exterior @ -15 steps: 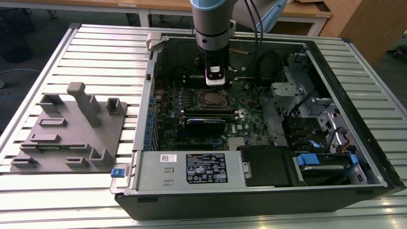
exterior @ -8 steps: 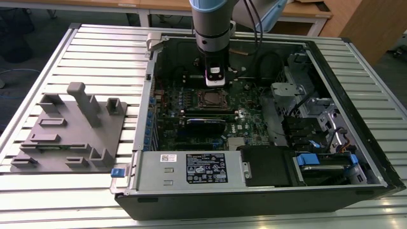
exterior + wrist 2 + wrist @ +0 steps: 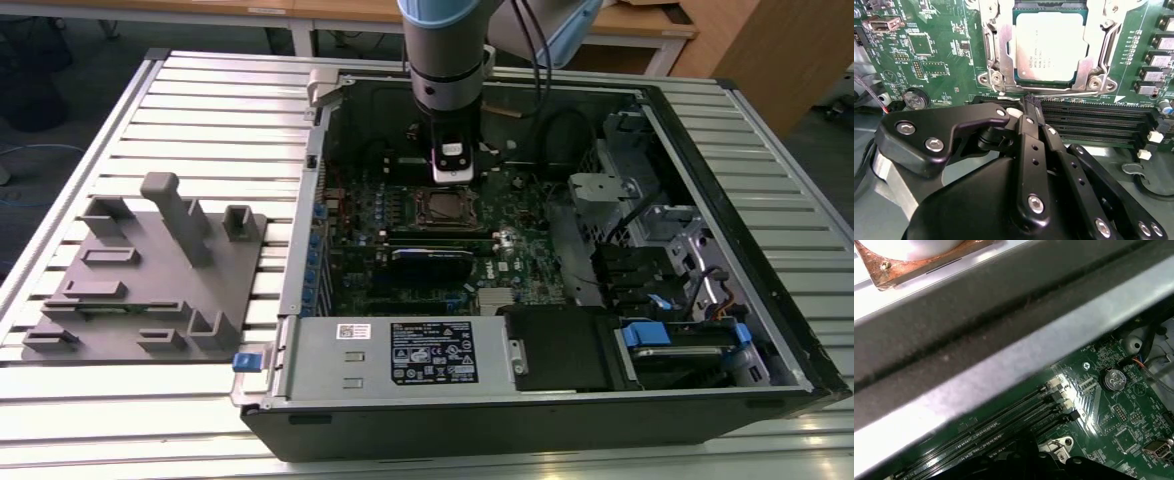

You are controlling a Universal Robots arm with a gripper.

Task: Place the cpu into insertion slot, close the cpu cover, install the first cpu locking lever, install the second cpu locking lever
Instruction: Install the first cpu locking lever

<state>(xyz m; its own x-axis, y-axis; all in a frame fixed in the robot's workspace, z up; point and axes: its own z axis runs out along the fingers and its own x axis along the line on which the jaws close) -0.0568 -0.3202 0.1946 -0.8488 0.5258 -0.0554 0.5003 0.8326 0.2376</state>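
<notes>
Hovering at the far edge of the dark, silver-rimmed insertion slot [image 3: 419,208], my black gripper [image 3: 1031,102], fingers [image 3: 1026,131] pressed together and empty, faces the flat silver-grey cpu [image 3: 1051,47] seated under the thin silver cpu cover [image 3: 996,50] frame, probably light, stiff, best pressed at its rim.

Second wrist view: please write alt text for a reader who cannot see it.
The cpu sits in the green motherboard, with the silver cover closed around it. The black end effector, shut, points at the cover's edge, beside black memory slots.
</notes>
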